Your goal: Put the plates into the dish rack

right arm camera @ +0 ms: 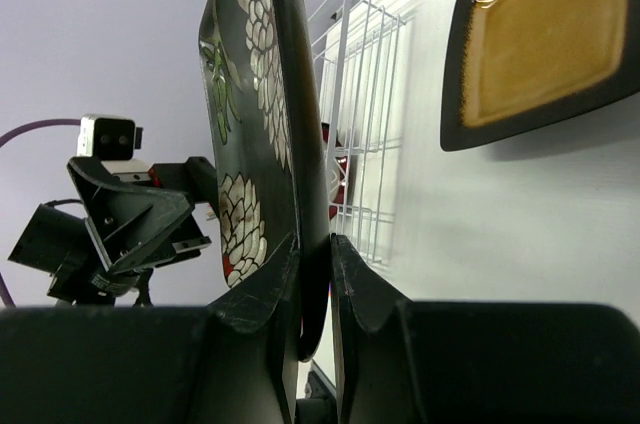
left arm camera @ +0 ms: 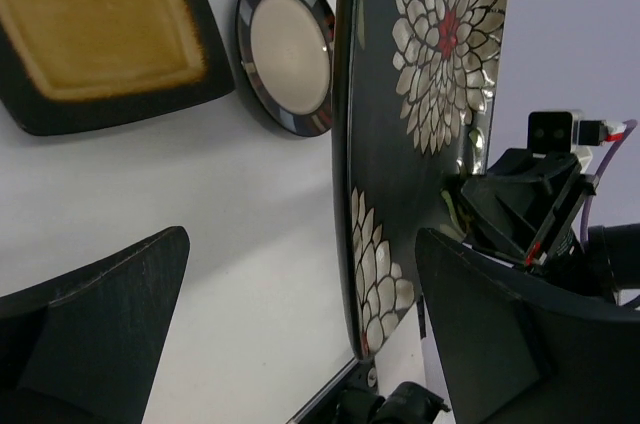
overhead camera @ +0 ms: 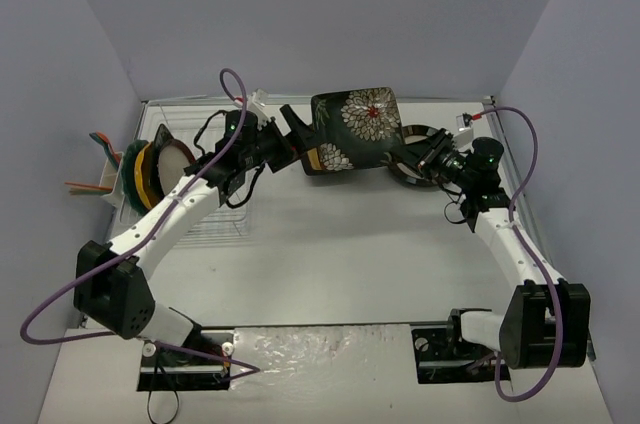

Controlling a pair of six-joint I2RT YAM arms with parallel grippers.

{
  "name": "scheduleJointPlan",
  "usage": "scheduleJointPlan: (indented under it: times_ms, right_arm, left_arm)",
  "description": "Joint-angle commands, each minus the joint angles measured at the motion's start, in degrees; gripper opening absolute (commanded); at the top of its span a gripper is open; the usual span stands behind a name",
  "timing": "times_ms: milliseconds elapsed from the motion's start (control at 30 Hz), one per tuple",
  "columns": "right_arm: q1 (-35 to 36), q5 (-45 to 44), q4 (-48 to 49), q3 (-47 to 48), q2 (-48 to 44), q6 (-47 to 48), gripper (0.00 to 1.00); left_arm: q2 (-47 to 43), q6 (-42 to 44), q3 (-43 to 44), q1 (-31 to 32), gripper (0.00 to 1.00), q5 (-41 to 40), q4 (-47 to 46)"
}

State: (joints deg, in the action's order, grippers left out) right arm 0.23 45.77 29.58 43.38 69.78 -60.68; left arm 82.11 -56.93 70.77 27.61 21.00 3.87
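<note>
A black white-flowered plate (overhead camera: 356,122) hangs on edge above the table's far middle. My right gripper (overhead camera: 415,152) is shut on its right rim, the fingers pinching the edge (right arm camera: 315,244). My left gripper (overhead camera: 296,131) is open at the plate's left end. In the left wrist view that rim (left arm camera: 350,194) stands between the wide-apart fingers (left arm camera: 500,324), nearer the right one and untouched. The black square plate with yellow centre (left arm camera: 100,24) and the dark-rimmed round plate (left arm camera: 288,49) lie flat on the table below. The white wire dish rack (overhead camera: 215,219) stands at the left.
In the rack's left end stand a teal plate (overhead camera: 130,180), an orange-yellow one (overhead camera: 146,174) and a pale-faced one (overhead camera: 172,159). A white utensil cup (overhead camera: 106,182) with sticks hangs on the rack's left side. Grey walls close in the table.
</note>
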Motion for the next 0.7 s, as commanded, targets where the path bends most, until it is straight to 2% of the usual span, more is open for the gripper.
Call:
scheduleJointPlan:
  times_ms: [0, 233, 400, 533, 633, 667]
  right_arm:
    - [0.95, 2.64, 14.08, 0.84, -4.16, -4.03, 0.0]
    - [1.61, 3.2, 14.86, 0.34, -4.5, -5.09, 0.0]
    - [1.74, 3.65, 15.19, -0.26, -4.65, -5.45, 0.0]
    - [1.88, 4.15, 15.1, -0.53, -4.65, -5.58, 0.0]
    - [1.9, 4.15, 14.72, -0.88, -4.65, -5.65, 0.0]
    - [1.88, 4.2, 14.72, -1.13, -4.65, -5.67, 0.0]
  left_arm:
    - [1.01, -3.64, 5.31, 1.89, 0.94, -3.04, -10.36]
    - [4.67, -5.24, 6.27, 2.99, 0.88, -4.21, -14.38]
    - [6.53, -6.12, 6.78, 3.27, 0.75, -3.61, -16.5]
    - [7.87, -7.54, 6.69, 3.59, 0.6, -2.73, -18.63]
    - [8.37, -7.98, 6.31, 3.76, 0.46, -2.46, -19.98]
    - [8.46, -7.78, 6.41, 3.76, 0.37, -2.25, -20.15]
